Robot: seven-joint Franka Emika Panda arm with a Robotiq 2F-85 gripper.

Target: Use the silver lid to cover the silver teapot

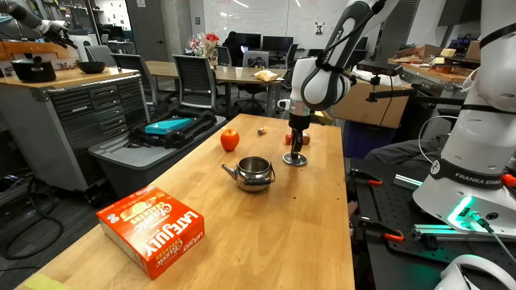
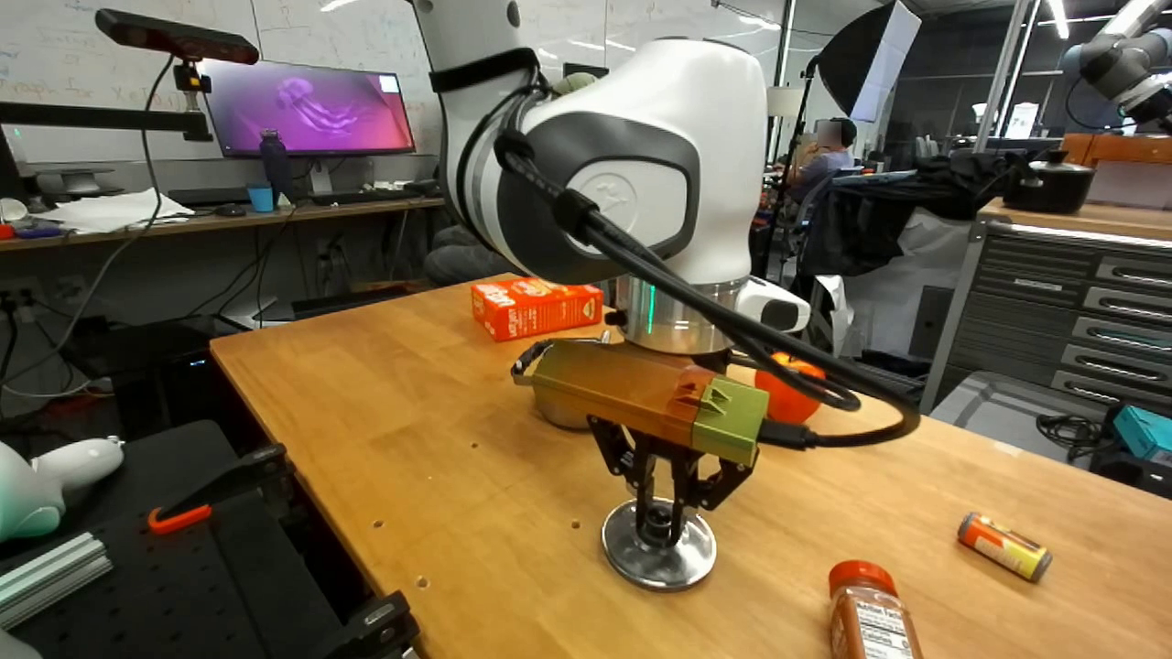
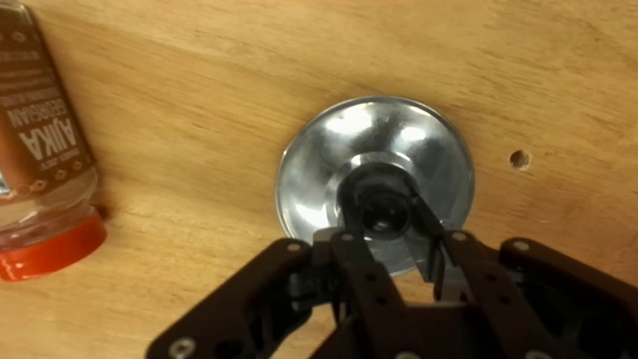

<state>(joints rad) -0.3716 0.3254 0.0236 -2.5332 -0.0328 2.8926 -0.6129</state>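
The silver lid [image 1: 288, 161] is a round shiny disc with a dark knob, lying flat at table level in both exterior views [image 2: 632, 555]. It touches the wood. My gripper [image 1: 296, 153] points straight down over it. In the wrist view the fingers [image 3: 383, 202] are closed in on both sides of the knob, with the lid's disc [image 3: 311, 164] below them. The silver teapot [image 1: 254, 174] stands upright and uncovered beside the lid, its spout pointing away from the gripper. In an exterior view it is mostly hidden behind the gripper's body [image 2: 560, 412].
An orange-red apple-like object [image 1: 229, 140] stands beyond the teapot. A spice jar with a red cap [image 2: 870, 613] lies near the lid, also in the wrist view [image 3: 47, 149]. A small orange-yellow tube [image 2: 1004, 546] lies farther off. A red cracker box [image 1: 152, 229] sits past the teapot.
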